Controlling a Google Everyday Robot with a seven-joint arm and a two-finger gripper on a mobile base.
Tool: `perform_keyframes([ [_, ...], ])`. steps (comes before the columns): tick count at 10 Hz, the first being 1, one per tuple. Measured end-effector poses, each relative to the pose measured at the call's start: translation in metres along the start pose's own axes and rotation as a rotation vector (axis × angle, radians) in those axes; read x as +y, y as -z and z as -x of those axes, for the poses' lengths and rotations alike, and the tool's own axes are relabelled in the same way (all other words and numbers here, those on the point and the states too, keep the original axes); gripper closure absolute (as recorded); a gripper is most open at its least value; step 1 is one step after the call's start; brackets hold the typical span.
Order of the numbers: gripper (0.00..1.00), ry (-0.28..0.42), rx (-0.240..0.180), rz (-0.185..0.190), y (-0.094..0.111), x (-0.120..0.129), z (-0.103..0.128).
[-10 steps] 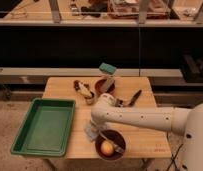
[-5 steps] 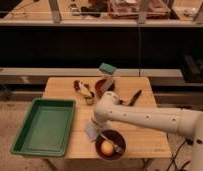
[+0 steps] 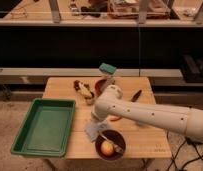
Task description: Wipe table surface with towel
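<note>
Table surface: light wood, cluttered. The white arm reaches in from 3 o'clock and bends down near the middle of the top. The gripper hangs at its end, pointing down, directly over the towel. From where I stand the wrist hides it, so I cannot tell whether the claw is released or clenched, or whether it touches the cloth. The towel is a small grey-blue patch lying rumpled on the wood at about 7 o'clock from the table's centre. It sits between the green tray at 9 o'clock and the dark red bowl at 6 o'clock, just beside the bowl's rim. The bowl holds a yellow-orange fruit. A teal sponge block sits at 12 o'clock near the far edge. A dark utensil lies at 2 o'clock.
</note>
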Motion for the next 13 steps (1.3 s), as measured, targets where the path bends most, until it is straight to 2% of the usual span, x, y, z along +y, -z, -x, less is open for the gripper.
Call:
perform_keyframes([
  [3,0.20,0.018,-0.037,-0.025,-0.015,-0.006,0.004],
  [10,0.20,0.037,-0.103,-0.019,-0.041,-0.012,0.014],
  [13,0.20,0.030,-0.113,-0.021,-0.051,-0.011,0.020],
])
